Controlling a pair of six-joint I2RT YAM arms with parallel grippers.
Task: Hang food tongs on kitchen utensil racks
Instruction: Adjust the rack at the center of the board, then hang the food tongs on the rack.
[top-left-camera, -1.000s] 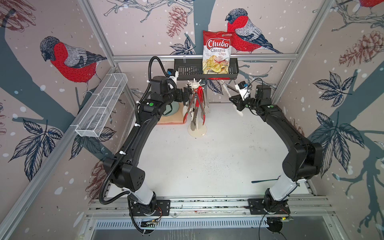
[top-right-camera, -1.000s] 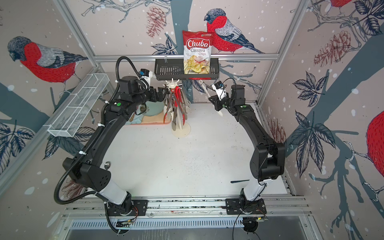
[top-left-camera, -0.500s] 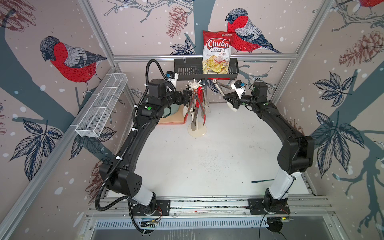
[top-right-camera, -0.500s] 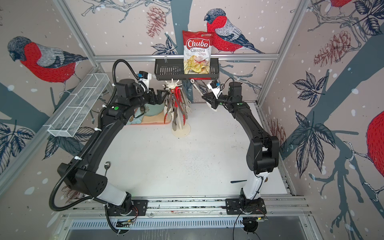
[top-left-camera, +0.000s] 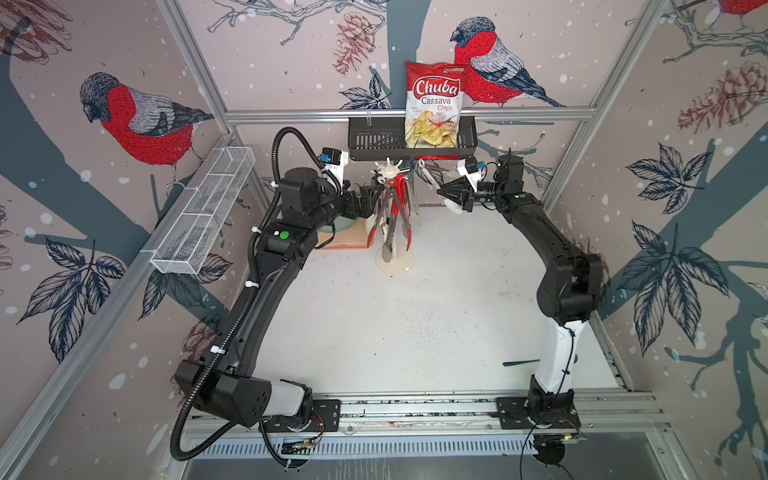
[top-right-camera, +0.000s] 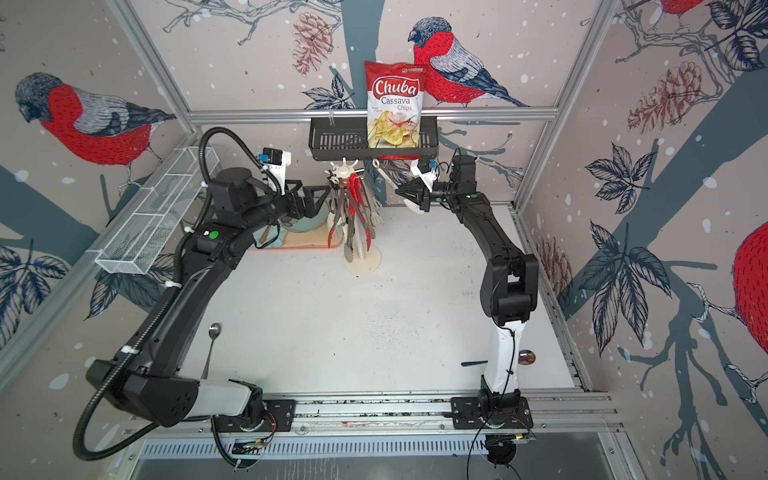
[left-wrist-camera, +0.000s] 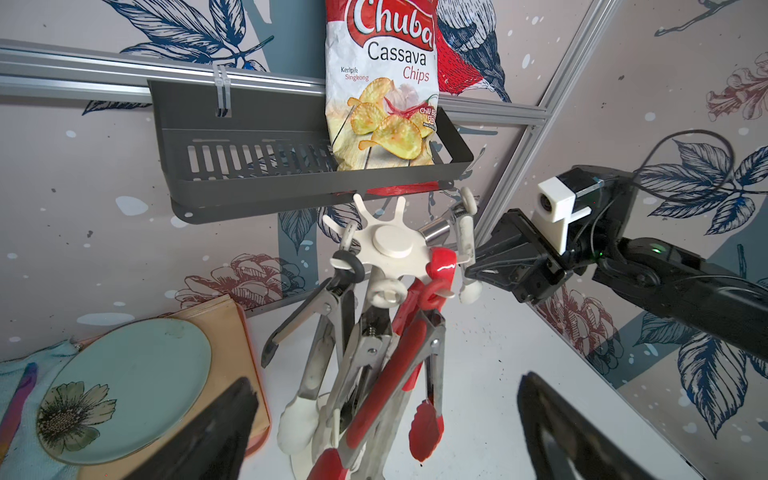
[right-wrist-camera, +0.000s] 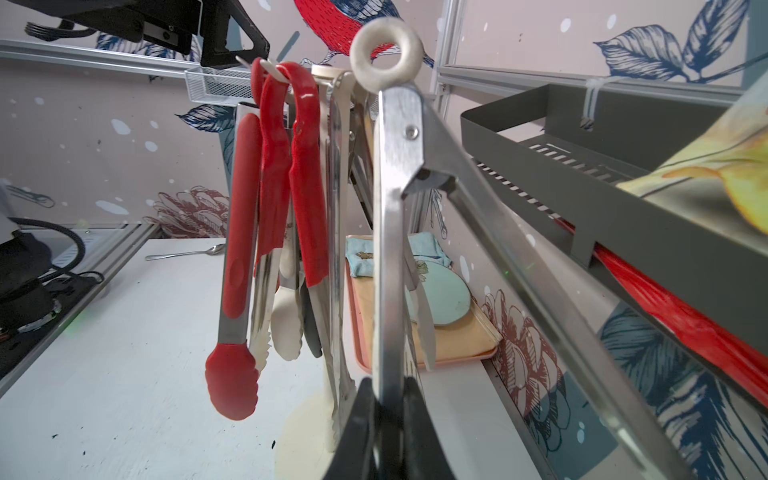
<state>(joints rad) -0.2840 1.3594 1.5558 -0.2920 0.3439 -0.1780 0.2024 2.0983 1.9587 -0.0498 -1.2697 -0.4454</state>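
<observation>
The kitchen utensil rack (top-left-camera: 390, 171) is a cream pole with a star head and disc base (top-right-camera: 362, 266). Several food tongs (left-wrist-camera: 399, 357) with red, white and black tips hang from its hooks, and they also show in the right wrist view (right-wrist-camera: 274, 199). My right gripper (right-wrist-camera: 388, 399) is shut on one arm of steel tongs (right-wrist-camera: 388, 249) whose white ring (right-wrist-camera: 386, 50) points up, just right of the rack head. In both top views my right gripper (top-left-camera: 442, 192) is level with that head. My left gripper (left-wrist-camera: 386, 380) stands open on the rack's left side (top-left-camera: 371, 195), holding nothing.
A black slotted basket (top-left-camera: 374, 143) holding a chips bag (top-left-camera: 434, 104) hangs just above the rack head. A white wire-mesh shelf (top-left-camera: 203, 216) lines the left wall. A tray (left-wrist-camera: 232, 332) with a plate (left-wrist-camera: 124, 386) sits behind the left gripper. A spoon (top-right-camera: 212, 338) lies front left.
My right gripper has carried its tongs left, closer to the rack head. The left gripper stays open beside the rack, but has drawn back a little toward the front left.
</observation>
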